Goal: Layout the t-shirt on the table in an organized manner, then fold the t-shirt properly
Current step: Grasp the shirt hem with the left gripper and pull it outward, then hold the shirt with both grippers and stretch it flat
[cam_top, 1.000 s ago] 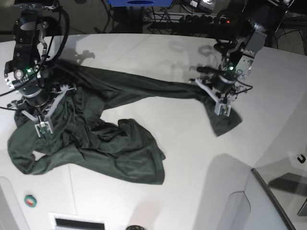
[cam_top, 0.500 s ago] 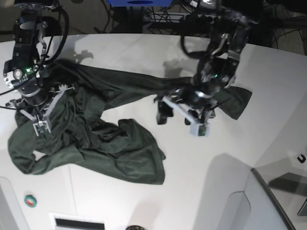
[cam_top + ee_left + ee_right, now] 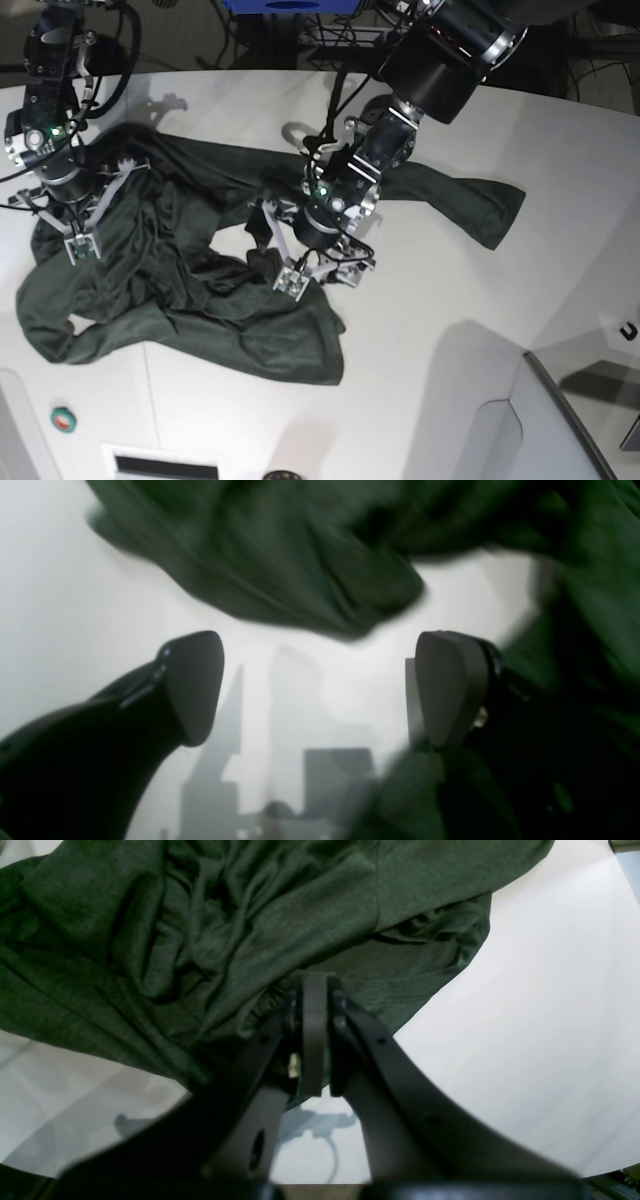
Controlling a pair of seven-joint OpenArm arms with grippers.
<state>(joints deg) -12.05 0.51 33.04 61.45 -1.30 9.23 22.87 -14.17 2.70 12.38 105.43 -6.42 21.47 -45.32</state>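
Observation:
The dark green t-shirt [image 3: 190, 290] lies crumpled across the white table [image 3: 420, 330], bunched at the left, with one long end [image 3: 480, 205] stretched flat to the right. In the base view my left gripper [image 3: 279, 252] hovers over the shirt's middle bunch. It is open, and the left wrist view shows its fingers [image 3: 192, 685] wide apart, with bare table between them and blurred t-shirt [image 3: 280, 555] just ahead. My right gripper [image 3: 85, 243] stands at the far left. In the right wrist view this gripper [image 3: 314, 985] is shut and empty above the t-shirt [image 3: 210, 925].
A small green and red button [image 3: 63, 418] sits near the front left edge, beside a slot [image 3: 165, 465]. A grey angled panel [image 3: 565, 420] fills the front right corner. Cables and a power strip [image 3: 400, 40] lie behind the table.
My left gripper opened and let go of the shirt's right end, which now lies on the table. That arm swung left to the middle bunch. The right arm shifted slightly.

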